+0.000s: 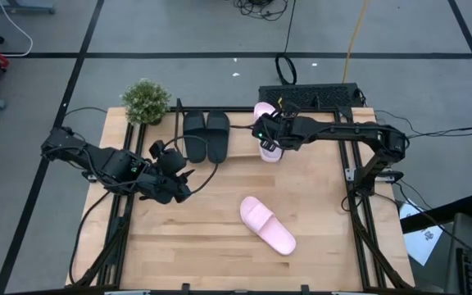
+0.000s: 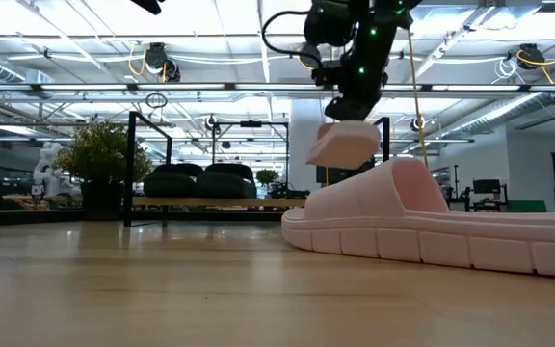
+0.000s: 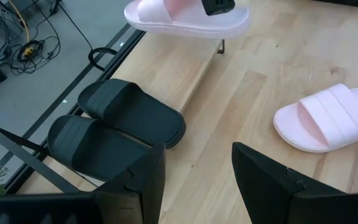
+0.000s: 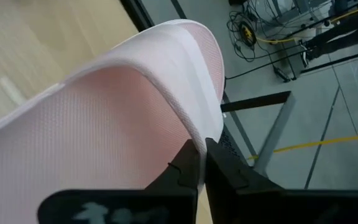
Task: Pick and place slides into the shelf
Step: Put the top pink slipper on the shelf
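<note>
**Four slides: two shelved, one held, one loose**

Item 1–2: black pair (image 1: 206, 135), side by side on the shelf (image 1: 240, 110), near a potted plant (image 1: 146, 100).
Item 3: pink slide (image 1: 266, 139), raised above the shelf's open end, strap pinched in the right end effector (image 1: 270, 131).
Item 4: second pink slide (image 1: 267, 225), flat on the tabletop (image 1: 220, 262), well apart from the shelf.
Left end effector (image 1: 183, 180): fingers spread, holding nothing, over the tabletop in front of the black pair.
</note>
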